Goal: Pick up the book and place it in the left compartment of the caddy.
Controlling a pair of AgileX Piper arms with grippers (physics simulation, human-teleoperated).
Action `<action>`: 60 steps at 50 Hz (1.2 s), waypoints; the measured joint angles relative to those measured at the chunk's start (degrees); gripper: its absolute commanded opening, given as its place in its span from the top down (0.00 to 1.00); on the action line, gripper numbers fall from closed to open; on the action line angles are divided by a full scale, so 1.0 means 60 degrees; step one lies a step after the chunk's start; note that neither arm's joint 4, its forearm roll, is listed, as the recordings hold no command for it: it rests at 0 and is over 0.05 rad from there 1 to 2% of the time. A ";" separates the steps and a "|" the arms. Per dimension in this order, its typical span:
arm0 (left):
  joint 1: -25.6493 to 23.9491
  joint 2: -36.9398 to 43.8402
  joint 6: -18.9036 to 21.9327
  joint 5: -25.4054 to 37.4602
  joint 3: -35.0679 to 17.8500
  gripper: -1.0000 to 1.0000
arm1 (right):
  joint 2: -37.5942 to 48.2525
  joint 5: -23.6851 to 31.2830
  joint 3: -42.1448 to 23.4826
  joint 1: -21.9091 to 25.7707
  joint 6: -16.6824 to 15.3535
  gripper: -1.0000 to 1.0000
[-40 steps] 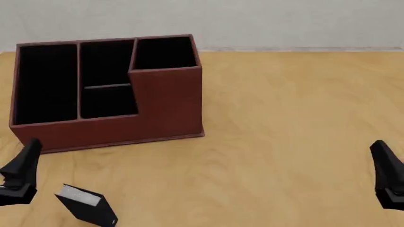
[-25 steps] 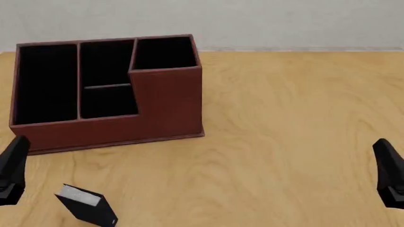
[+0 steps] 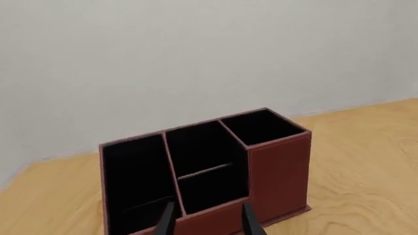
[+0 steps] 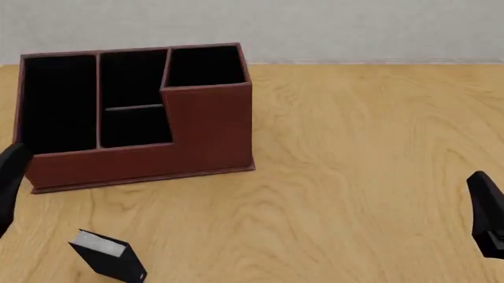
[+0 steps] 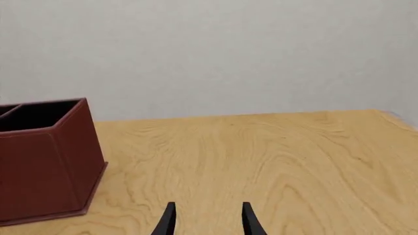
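The reddish-brown caddy (image 4: 209, 124) stands at the far left of the table. Its left compartment (image 4: 59, 103) is a long black-lined slot. The small black book (image 4: 108, 257) with a grey page edge stands tilted near the front edge, in front of the caddy. My left gripper (image 4: 11, 174) is at the left edge, just in front of the caddy and beyond the book. In the left wrist view its fingers (image 3: 168, 221) are apart and empty, facing the caddy (image 3: 277, 171) and the left compartment (image 3: 134, 181). My right gripper (image 4: 483, 203) is at the right edge, fingers (image 5: 168, 220) apart and empty.
The wooden table (image 4: 370, 147) stretches bare to the right of the caddy up to a grey back wall (image 4: 354, 29). The right wrist view shows the caddy's tall corner section (image 5: 46, 156) off to one side and bare wood ahead.
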 measured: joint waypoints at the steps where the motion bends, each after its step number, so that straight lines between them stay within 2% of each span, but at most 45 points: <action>1: -0.0057 0.0059 0.0014 0.0023 -0.0098 0.00 | -0.0001 0.0000 -0.0001 0.0001 0.0009 0.00; 10: -0.0458 0.0779 0.0096 0.0000 -0.0935 0.00 | -0.0005 0.0004 -0.0009 0.0008 0.0088 0.00; 23: -0.1166 0.1939 0.0619 -0.0510 -0.1740 0.00 | -0.0002 0.0000 0.0000 -0.0003 0.0184 0.00; 32: -0.2020 0.2790 0.0830 -0.0606 -0.2535 0.00 | 0.0021 0.0005 0.0016 0.0002 0.0256 0.00; 43: -0.3340 0.3885 0.1059 -0.0032 -0.3911 0.00 | 0.0087 -0.0028 0.0032 0.0001 0.0378 0.00; 60: -0.5296 0.5069 0.2206 0.1410 -0.5764 0.00 | 0.0386 -0.0251 0.0052 0.0037 0.0483 0.00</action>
